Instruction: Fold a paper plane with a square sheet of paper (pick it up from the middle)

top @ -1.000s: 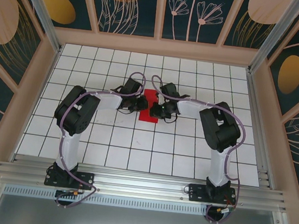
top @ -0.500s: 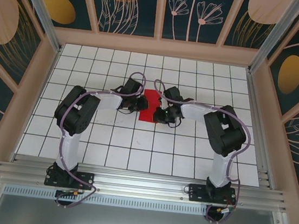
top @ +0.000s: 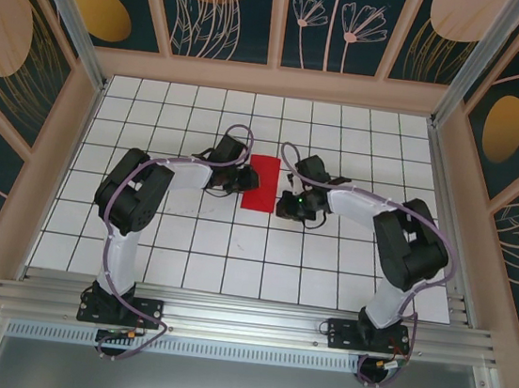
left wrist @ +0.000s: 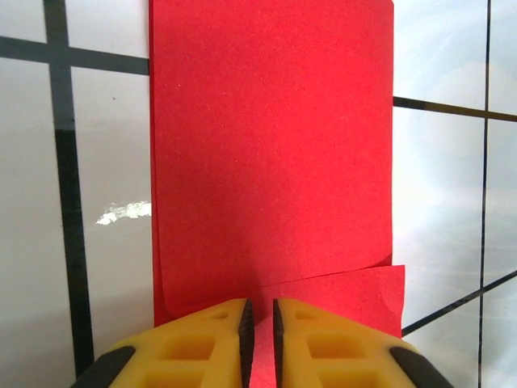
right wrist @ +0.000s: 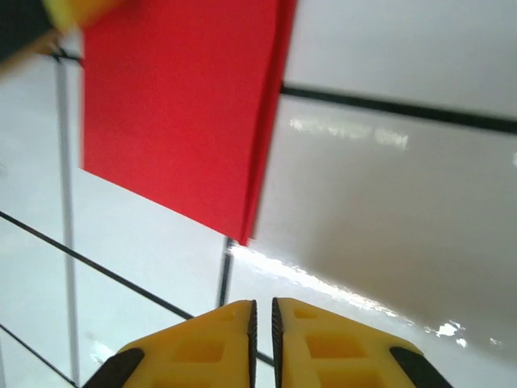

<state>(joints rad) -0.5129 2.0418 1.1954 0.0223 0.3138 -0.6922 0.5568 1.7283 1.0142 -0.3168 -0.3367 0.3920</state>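
Touching the red paper point(top: 262, 183), stretched away from us, with our left gripper point(left wrist: 258, 311), right gripper point(right wrist: 262, 311) just beside, we are holding all jaws slightly open.

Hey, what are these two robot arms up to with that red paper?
They are working on a paper plane. The square sheet of paper lies on the tiled table, folded in half into a rectangle, with no plane shape yet. The left gripper is slightly open right at the paper's left edge; whether it pinches the paper or just presses on it is hard to tell. The right gripper, also slightly open and holding nothing, sits just off the paper's right side.
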